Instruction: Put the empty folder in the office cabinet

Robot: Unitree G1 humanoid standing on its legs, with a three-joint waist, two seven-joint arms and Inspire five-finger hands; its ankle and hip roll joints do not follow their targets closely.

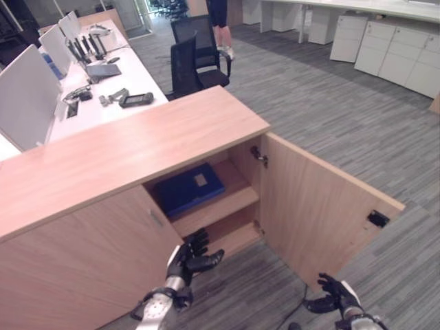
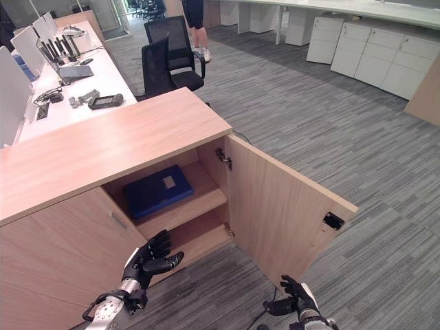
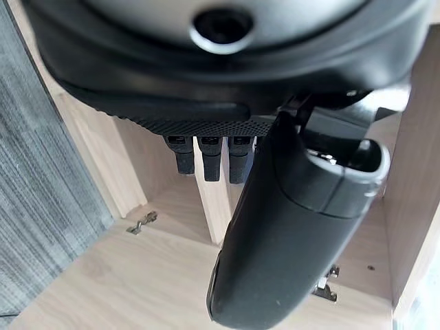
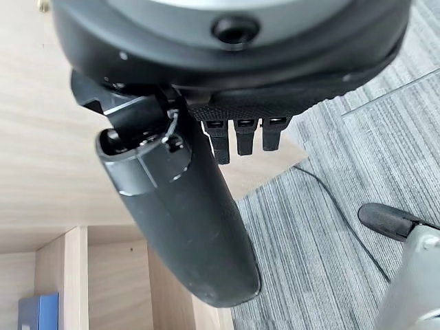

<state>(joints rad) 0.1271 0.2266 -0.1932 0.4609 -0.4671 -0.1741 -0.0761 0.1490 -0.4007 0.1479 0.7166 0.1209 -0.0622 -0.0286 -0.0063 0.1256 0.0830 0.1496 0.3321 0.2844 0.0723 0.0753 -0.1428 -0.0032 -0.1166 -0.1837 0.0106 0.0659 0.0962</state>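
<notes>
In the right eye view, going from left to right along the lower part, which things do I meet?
Closed cabinet door → left hand → blue folder on the shelf → open cabinet door → right hand.

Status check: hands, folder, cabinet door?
Left hand and right hand open, empty. Blue folder flat on upper cabinet shelf. Door open, nothing blocking.
</notes>
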